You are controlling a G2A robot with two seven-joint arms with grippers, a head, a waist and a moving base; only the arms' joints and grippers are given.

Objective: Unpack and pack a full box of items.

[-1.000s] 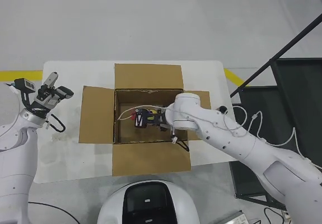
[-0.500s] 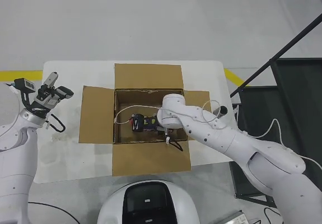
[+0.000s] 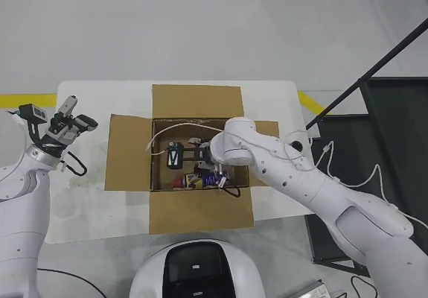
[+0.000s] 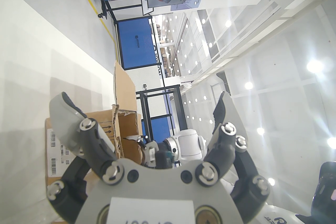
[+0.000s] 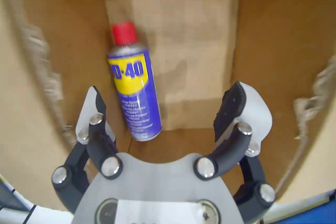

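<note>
Shifted sideways inside the cardboard box, the right tool hovers, fingers spread, over the spray can lying flat along one wall, nearer one finger, red cap pointing away.

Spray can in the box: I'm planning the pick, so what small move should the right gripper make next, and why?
Probably shift sideways toward the spray can before descending. The right gripper is open inside the box, but the can lies along a wall, off to one side rather than between its jaws.
</note>
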